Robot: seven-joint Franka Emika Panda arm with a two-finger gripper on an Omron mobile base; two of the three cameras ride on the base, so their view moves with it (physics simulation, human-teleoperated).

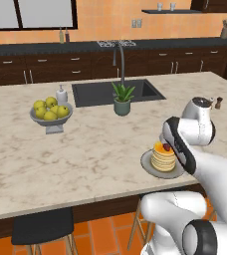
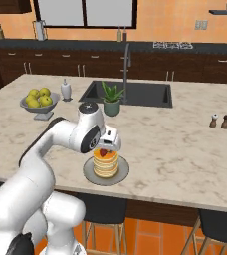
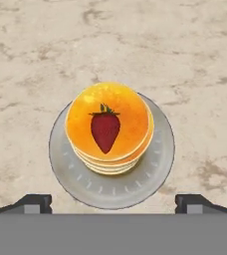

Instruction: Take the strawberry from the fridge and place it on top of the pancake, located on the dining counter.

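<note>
On the bench: small red strawberry with green top (image 3: 105,130) lies flat on the orange-topped stack of golden round pancakes (image 3: 130,117), on a round grey plate (image 3: 158,167).
Bench: broad beige marble-patterned top (image 3: 195,60).
Hand: white 2-finger hand (image 3: 113,203) directly above the berry, apart from it.
Hand state: fingers spread wide, gripping nothing.
Writing: none readable.

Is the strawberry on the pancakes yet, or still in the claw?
On. The strawberry lies flat on the pancake stack; the gripper fingertips stand wide apart, clear of it.
</note>
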